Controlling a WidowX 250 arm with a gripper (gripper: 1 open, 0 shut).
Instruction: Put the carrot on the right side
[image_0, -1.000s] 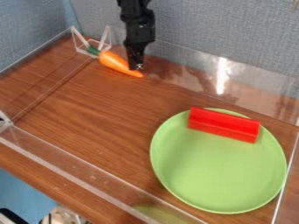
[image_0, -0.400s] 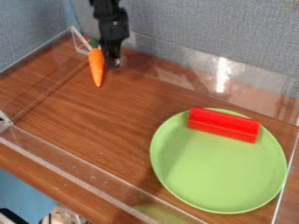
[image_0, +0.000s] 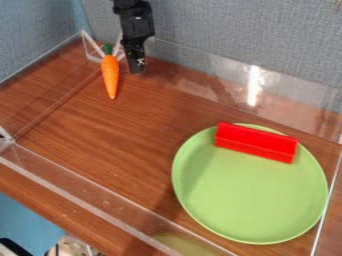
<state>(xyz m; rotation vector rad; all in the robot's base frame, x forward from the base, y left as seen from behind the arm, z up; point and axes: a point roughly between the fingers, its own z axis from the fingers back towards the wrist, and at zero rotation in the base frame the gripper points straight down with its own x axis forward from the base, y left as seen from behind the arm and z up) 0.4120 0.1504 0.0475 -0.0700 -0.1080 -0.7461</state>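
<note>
We are keeping our gripper (image_0: 138, 66) shut and empty beside the carrot (image_0: 110, 76), which is lying near the back-left corner; we should be opening, straddling it squarely, then closing gently.

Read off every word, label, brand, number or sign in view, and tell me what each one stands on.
There are none to read: no lettering shows on the carrot, the red block, the green plate or the pincer.
</note>
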